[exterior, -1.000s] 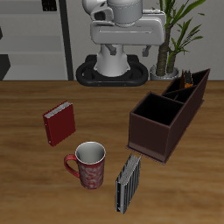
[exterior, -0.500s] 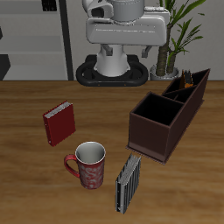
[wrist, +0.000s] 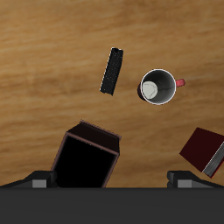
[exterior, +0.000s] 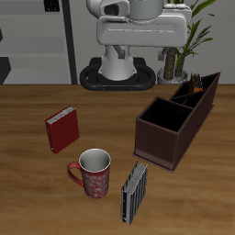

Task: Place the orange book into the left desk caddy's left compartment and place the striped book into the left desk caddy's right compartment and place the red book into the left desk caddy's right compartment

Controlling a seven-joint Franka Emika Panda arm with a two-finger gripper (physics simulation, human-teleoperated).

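The left desk caddy [exterior: 174, 124], a long dark brown box, stands on the wooden table. The orange book [exterior: 193, 90] sits tilted inside its left compartment, the narrow far section. Its right compartment [exterior: 162, 117], the large square one, holds nothing; the wrist view looks down into it [wrist: 86, 164]. The red book [exterior: 62, 129] stands upright away from the caddy and also shows in the wrist view [wrist: 205, 149]. The striped book [exterior: 135, 191] [wrist: 112, 70] stands near the table's front edge. My gripper [wrist: 110, 182] hangs high above the table, open and holding nothing, at the top of the exterior view.
A red patterned mug [exterior: 92, 173] [wrist: 158, 87] stands between the red book and the striped book. The robot's base [exterior: 117, 66] and a potted plant [exterior: 180, 46] are at the back of the table.
The arm's upper part has swung a little sideways above the base. The books, mug and caddy have not moved.
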